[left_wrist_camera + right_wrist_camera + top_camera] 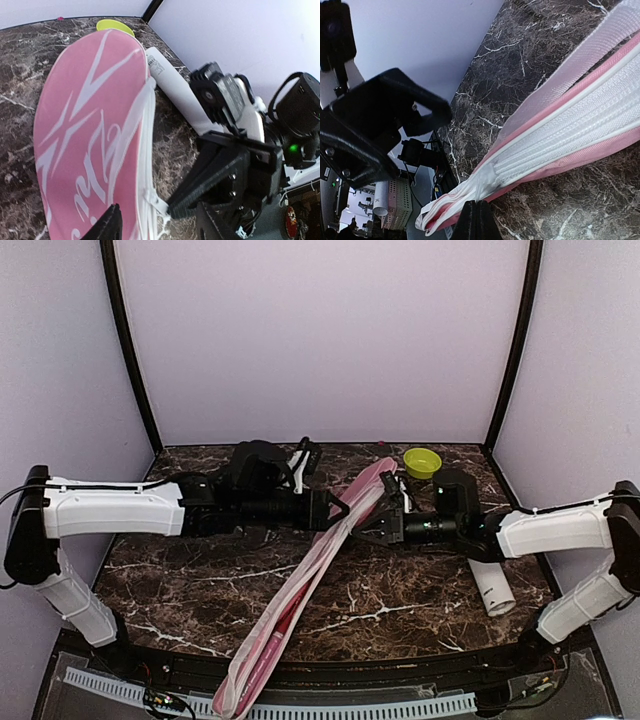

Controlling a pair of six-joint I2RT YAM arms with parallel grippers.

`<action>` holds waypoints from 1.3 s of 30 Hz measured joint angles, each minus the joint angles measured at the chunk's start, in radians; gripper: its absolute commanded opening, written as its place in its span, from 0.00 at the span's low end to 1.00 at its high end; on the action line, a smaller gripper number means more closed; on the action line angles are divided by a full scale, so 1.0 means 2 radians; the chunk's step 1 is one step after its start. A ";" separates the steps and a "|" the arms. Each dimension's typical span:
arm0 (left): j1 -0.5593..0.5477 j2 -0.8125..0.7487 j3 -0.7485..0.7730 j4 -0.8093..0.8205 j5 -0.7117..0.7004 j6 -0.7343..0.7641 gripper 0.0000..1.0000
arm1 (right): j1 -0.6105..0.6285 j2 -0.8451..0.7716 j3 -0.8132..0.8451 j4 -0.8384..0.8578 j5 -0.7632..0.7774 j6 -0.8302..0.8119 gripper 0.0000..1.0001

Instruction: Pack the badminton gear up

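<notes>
Diagonally across the dark marble table [180, 580] lies the long pink racket cover [300, 590]. Its broad head end is toward the back right, and its narrow end overhangs the near edge between the two arm bases. The two grippers meet over the cover's upper part and crowd that stretch from both sides. The left gripper [345, 508] reaches in from the left with its jaws spread, one finger [107, 225] low against the pink face of the cover. The right gripper [476, 219] comes from the right, jaws pressed together on the cover's white zip edge. Just beside the cover's head, near the back edge, sits a small lime-green bowl [422, 462]. The tall white tube [492, 585] lies flat on the right side, partly under the right forearm, its near end close to the table's front right. Pale walls close in the back and both sides, with black posts at the back corners. Bare marble shows left of the cover under the left arm, and also between the cover and the tube toward the near edge.
</notes>
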 measured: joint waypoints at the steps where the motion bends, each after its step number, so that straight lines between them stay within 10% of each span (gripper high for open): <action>1: 0.005 0.010 0.013 -0.001 0.000 0.002 0.56 | 0.000 -0.002 0.000 -0.002 0.003 -0.002 0.00; 12: 0.025 0.145 0.150 -0.060 0.046 0.043 0.61 | 0.000 -0.007 0.000 -0.024 0.017 -0.016 0.00; 22: 0.027 0.179 0.181 -0.073 0.074 0.060 0.00 | 0.000 -0.009 0.000 -0.039 0.023 -0.028 0.00; 39: 0.034 0.205 0.214 -0.055 0.057 0.044 0.00 | 0.021 -0.032 -0.016 -0.046 0.028 -0.030 0.00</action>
